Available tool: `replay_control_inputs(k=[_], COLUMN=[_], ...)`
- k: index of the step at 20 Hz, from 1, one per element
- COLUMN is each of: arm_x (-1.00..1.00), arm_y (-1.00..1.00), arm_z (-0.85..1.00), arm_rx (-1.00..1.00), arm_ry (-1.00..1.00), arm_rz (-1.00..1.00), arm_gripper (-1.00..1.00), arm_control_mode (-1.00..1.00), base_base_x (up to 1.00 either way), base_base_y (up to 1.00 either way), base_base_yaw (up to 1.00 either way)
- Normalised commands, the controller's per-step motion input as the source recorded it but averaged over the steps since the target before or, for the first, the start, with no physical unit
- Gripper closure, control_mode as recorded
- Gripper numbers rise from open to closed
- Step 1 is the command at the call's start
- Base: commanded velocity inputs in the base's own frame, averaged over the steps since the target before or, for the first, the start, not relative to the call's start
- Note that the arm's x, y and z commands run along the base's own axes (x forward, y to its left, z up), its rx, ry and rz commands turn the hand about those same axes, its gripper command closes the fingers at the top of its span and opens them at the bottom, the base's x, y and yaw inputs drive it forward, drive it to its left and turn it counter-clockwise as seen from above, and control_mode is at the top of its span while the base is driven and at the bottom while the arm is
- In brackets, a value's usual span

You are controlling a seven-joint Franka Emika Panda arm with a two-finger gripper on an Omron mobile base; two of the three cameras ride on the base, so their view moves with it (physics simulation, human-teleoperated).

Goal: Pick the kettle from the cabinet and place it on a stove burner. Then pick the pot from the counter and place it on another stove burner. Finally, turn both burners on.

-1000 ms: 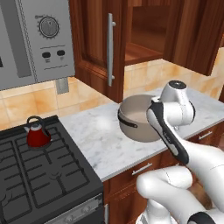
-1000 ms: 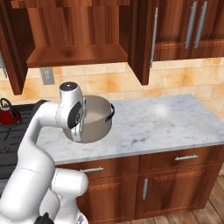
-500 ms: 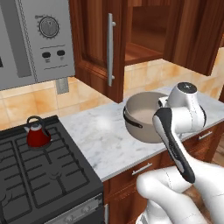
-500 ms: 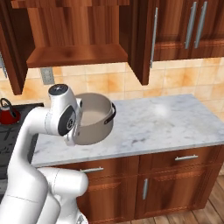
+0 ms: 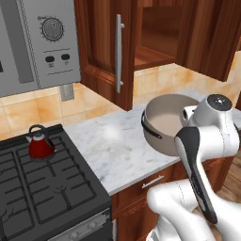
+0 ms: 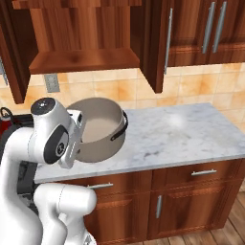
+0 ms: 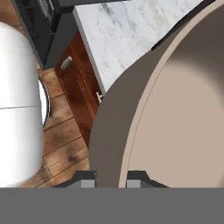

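The taupe-grey pot (image 5: 167, 120) hangs tilted just above the marble counter (image 5: 113, 146), its pale inside facing up and outward. My gripper (image 7: 111, 177) is shut on the pot's rim, with the wall of the pot (image 7: 175, 109) between the two fingertips. From the right base, the pot (image 6: 98, 129) sits against my white hand over the counter's front edge. The dark-red kettle (image 5: 40, 143) stands upright on a rear burner of the black stove (image 5: 47, 197), well left of the pot. The cabinet (image 5: 155, 37) above stands open.
The open cabinet door with its steel bar handle (image 5: 119, 54) juts out over the counter behind the pot. A grey microwave (image 5: 37, 42) hangs above the stove. More counter (image 6: 191, 134) stretches to the right, with wooden drawers (image 6: 201, 186) below.
The pot has shifted slightly right in the left base view and tipped further, showing more of its inside. My hand has swung around with it. The kettle has stayed put.
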Motion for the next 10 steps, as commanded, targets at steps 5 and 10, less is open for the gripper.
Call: replay_control_inputs(k=[5, 10], arm_x=[-0.57, -0.26], arm_y=[-0.02, 0.0], arm_z=[0.25, 0.06], arm_rx=[0.0, 0.0], arm_ry=[-0.06, -0.02], arm_rz=[-0.08, -0.03], arm_gripper=[1.0, 1.0], arm_control_mode=[-1.0, -1.0], base_base_x=[0.0, 0.0], base_base_y=[0.0, 0.0], base_base_yaw=[0.0, 0.0])
